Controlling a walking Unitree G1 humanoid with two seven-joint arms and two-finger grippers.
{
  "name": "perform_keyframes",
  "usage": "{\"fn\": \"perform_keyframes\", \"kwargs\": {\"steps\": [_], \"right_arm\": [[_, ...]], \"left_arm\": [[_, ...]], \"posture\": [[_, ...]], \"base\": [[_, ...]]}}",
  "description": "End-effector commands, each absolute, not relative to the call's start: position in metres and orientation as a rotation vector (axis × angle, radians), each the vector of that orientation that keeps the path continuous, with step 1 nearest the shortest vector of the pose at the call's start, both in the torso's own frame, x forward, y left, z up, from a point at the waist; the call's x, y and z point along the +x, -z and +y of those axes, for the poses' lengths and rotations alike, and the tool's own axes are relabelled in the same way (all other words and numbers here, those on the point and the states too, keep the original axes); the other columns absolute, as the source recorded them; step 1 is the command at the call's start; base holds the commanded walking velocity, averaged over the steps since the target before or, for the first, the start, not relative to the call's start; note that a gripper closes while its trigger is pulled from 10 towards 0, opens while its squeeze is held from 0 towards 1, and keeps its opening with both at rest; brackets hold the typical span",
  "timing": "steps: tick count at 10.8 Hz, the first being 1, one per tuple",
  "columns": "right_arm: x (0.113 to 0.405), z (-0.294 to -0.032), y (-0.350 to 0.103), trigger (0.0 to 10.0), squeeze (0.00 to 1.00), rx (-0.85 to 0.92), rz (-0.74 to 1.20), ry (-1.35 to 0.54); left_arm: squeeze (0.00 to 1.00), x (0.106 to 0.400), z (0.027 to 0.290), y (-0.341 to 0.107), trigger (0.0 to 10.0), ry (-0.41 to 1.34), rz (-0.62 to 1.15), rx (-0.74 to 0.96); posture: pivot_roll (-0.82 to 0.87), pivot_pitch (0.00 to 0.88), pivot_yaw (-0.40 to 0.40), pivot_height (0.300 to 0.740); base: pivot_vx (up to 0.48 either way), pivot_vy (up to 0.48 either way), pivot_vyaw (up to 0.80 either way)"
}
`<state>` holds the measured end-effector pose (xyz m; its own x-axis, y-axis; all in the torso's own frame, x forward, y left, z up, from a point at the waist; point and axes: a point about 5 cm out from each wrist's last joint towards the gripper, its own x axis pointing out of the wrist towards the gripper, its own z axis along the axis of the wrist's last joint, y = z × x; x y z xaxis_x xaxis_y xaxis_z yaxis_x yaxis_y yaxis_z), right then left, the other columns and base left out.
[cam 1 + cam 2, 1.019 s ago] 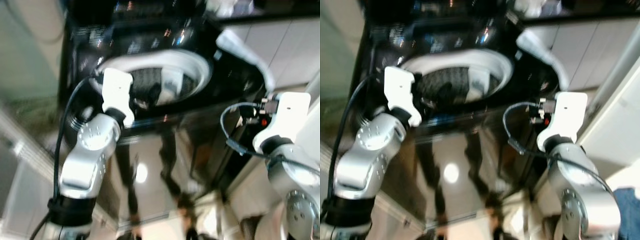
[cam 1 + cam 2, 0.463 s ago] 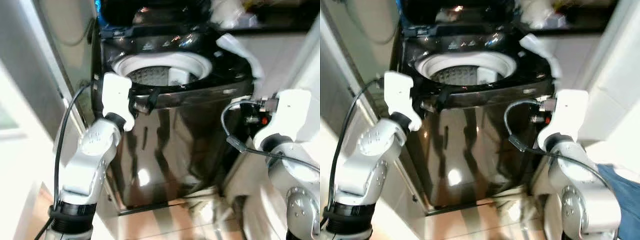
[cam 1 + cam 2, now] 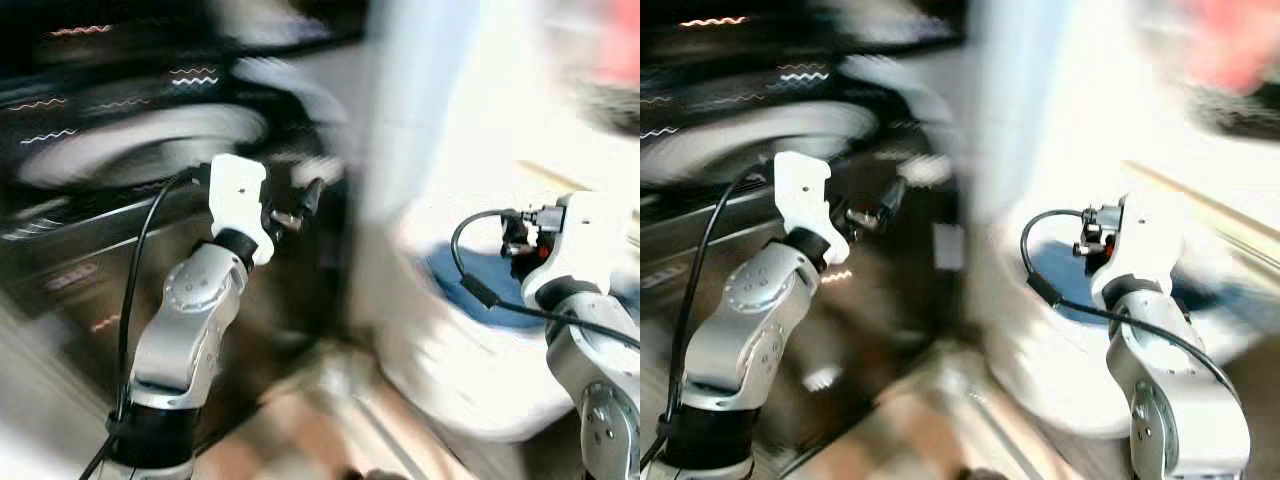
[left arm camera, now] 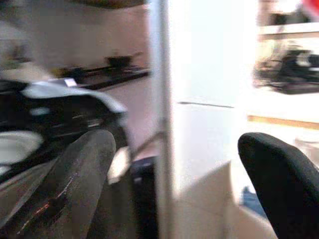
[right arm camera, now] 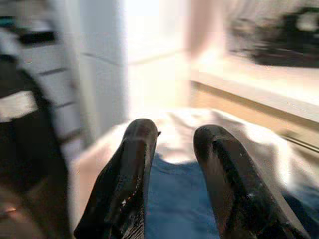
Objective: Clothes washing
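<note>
The view swings right off the glossy black top-loading washing machine (image 3: 150, 200) onto a white round laundry basket (image 3: 470, 360) holding blue clothing (image 5: 184, 199) (heavy blur). Left gripper (image 4: 174, 174) fingers spread wide, right gripper (image 5: 172, 164) fingers slightly parted, both empty; fetching clothes likely comes next.

Blurred head views look down; wrist views face along claws.
</note>
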<state>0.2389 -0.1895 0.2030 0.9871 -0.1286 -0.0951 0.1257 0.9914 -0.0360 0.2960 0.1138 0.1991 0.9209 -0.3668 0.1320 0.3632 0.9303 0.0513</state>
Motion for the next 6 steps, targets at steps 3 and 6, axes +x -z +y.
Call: {"fn": "perform_keyframes", "kwargs": {"steps": [3,6], "right_arm": [[0.241,-0.183,-0.205,10.0,0.00,-0.015,0.103,0.099],[0.245,-0.173,-0.203,10.0,0.00,-0.012,0.120,0.007]], "left_arm": [[0.00,0.298,0.124,-0.205,10.0,0.343,-0.173,0.004],[0.00,0.297,0.127,-0.201,10.0,0.330,-0.160,0.003]], "posture": [[-0.07,0.000,0.004,0.740],[-0.07,0.000,0.007,0.740]], "base": [[0.091,0.000,-0.80],[0.305,0.000,-0.69]]}}
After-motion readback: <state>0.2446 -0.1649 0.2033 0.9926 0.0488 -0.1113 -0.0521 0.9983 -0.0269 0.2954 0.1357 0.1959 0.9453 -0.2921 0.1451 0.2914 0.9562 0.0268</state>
